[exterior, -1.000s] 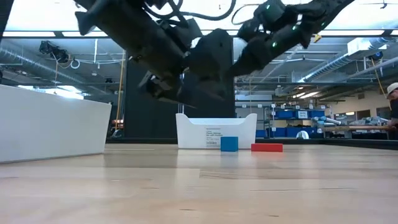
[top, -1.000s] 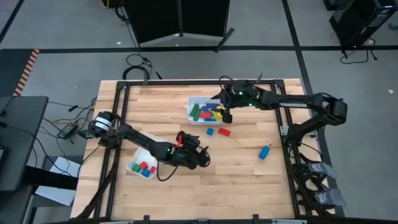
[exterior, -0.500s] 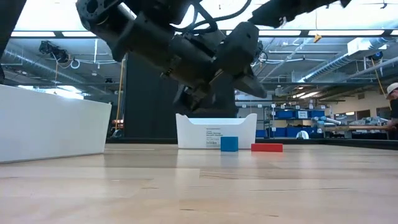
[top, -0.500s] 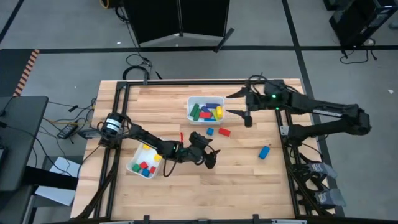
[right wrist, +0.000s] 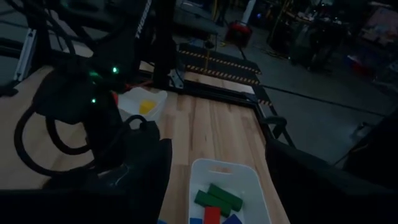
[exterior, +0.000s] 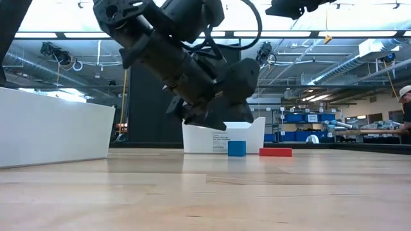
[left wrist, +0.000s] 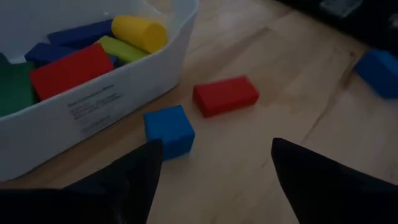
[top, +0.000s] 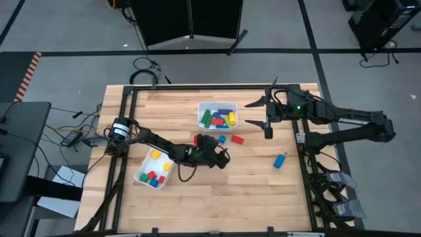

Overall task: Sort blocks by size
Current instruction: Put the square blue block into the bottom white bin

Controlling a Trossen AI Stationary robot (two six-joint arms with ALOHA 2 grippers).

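L arm reaches low across the table mid, left gripper (top: 222, 160) fingers spread, empty, near the blue cube (left wrist: 169, 130) and red bar (left wrist: 225, 95); R arm stretched in from the side, right gripper (top: 263, 113) splayed wide, empty, high beside the far tray (top: 201, 122). Far tray holds long blocks – green, blue, red, yellow; near tray (top: 139, 177) holds small red, blue, green, yellow cubes. One more blue block (top: 279, 160) lies apart – R side.

Right pincer (top: 258, 112) swung away from the far tray (top: 201, 118), left pincer (top: 221, 157) advanced toward blue cube (top: 223, 139)
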